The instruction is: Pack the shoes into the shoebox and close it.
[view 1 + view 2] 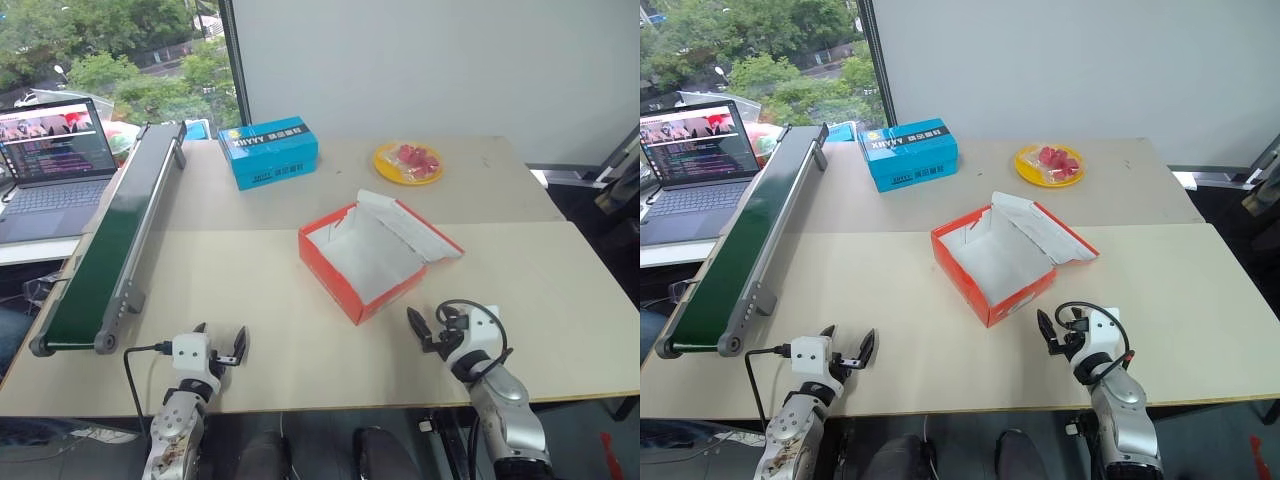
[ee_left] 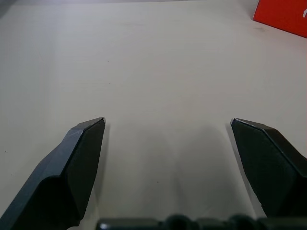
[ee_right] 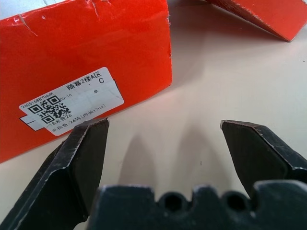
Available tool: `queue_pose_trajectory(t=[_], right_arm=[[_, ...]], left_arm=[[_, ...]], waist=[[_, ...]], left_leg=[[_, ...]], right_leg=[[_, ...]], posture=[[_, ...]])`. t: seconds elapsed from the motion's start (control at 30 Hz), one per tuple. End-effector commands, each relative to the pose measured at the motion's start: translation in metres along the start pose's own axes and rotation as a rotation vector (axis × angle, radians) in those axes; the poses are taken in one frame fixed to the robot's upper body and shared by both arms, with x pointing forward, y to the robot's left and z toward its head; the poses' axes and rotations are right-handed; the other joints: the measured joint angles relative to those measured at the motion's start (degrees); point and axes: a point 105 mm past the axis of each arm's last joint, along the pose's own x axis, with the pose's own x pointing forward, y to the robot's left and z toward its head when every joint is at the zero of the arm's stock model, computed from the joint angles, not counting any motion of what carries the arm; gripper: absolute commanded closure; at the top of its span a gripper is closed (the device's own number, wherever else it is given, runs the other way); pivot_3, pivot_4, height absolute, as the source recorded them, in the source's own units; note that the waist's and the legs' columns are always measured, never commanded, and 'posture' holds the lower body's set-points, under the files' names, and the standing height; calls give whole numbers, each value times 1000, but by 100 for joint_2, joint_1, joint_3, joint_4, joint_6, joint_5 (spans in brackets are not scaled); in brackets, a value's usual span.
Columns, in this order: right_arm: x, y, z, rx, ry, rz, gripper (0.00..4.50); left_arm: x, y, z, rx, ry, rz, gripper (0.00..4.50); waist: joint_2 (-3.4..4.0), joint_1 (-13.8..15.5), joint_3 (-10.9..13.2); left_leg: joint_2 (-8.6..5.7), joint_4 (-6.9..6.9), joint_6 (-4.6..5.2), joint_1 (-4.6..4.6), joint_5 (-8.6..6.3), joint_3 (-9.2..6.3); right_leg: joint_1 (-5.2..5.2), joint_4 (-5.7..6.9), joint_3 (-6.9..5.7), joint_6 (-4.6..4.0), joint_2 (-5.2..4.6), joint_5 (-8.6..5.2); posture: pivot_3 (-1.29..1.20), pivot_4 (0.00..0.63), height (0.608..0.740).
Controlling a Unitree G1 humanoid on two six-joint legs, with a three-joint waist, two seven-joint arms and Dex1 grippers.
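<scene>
Both hands, left (image 1: 220,343) and right (image 1: 440,325), spread wide, empty, near table's (image 1: 560,300) front edge; shoebox (image 1: 345,275) open between.

The pale beige bench (image 1: 250,290) carries the open red-orange shoebox (image 1: 372,262) near its middle, white inside and empty. A blue box (image 1: 268,151) with white lettering sits toward the far edge, a yellow plate (image 1: 407,163) to its right. A long green conveyor (image 1: 112,240) lies along the left side.
</scene>
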Motion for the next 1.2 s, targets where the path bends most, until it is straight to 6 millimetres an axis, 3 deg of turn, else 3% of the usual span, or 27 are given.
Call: queue_pose_trajectory(t=[0.03,0.13,0.23,0.33,0.5,0.6,0.83,0.93,1.2], right_arm=[[-2,4,14,-16,-67,-13,70],[-9,-5,14,-11,-66,-101,70],[-14,-33,39,31,-134,-282,70],[-14,-46,87,12,-251,-385,70],[-5,-45,151,-52,-378,-413,70],[18,-19,184,-143,-395,-293,70],[64,68,199,-101,-352,150,70],[74,102,193,-98,-318,347,70],[84,144,171,-172,-205,572,70]], left_arm=[[-4,-5,-20,-25,75,-24,0],[7,12,-13,-115,60,38,0],[24,35,17,-172,-17,100,0],[46,37,61,-97,-110,58,0],[67,36,116,-13,-223,43,0],[73,34,148,34,-292,45,0],[66,33,163,35,-270,103,0],[57,31,167,18,-274,117,0],[32,60,165,-83,-239,260,0]], waist=[[0,1,0],[8,35,-5],[7,55,-4],[-18,30,11],[-32,-36,13],[-33,-43,17],[-38,-65,20],[-43,-43,22],[-48,-18,26]], left_leg=[[0,0,0,0,0,0],[-1,0,0,2,0,-4],[0,0,-2,-1,2,-6],[0,0,-6,-6,7,-13],[-8,1,-16,-11,17,-16],[-13,0,-17,-23,16,-17],[-13,1,-16,-17,17,-17],[-15,1,-16,-20,17,-18],[-14,4,-16,-30,17,-20]], right_leg=[[0,0,0,0,0,0],[3,2,-2,1,1,0],[0,12,-5,1,0,-1],[-8,12,-8,26,12,4],[-7,12,-5,10,22,29],[-16,15,-3,12,22,29],[-11,18,-3,14,22,32],[-12,17,-4,16,19,33],[-14,14,-11,22,7,39]], posture=[[0,150,740],[0,150,740],[0,150,740],[0,150,740],[0,150,740],[0,150,740],[0,150,740],[0,150,740],[0,150,740]])
